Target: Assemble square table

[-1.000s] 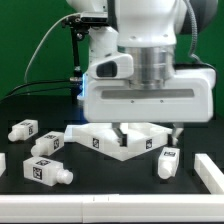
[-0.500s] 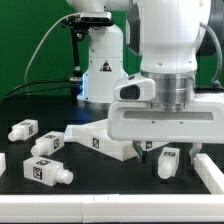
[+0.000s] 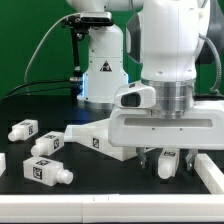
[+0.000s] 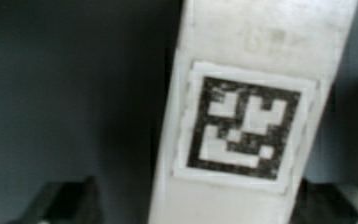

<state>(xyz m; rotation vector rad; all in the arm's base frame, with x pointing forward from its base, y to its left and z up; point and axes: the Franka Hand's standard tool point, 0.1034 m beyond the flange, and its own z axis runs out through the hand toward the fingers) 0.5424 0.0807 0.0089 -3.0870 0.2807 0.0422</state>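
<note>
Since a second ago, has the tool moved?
Yes. Against the unmoved square table, the tool has dropped and shifted toward the exterior view's right.

Clear black table (image 3: 110, 188) runs across the lower centre of the frame. Obstacles noted: leg cluster (image 3: 47, 145) at lower left, slab (image 3: 100, 140) at centre, single leg (image 3: 167, 168) beneath the gripper (image 3: 166, 155) at lower right. A bottom bar (image 3: 100, 212) and a right bar (image 3: 210, 170) close those edges.

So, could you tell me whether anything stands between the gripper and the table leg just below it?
Nothing visible does: in the wrist view the leg lies directly between the fingers of the gripper, with only bare table beside it.
</note>
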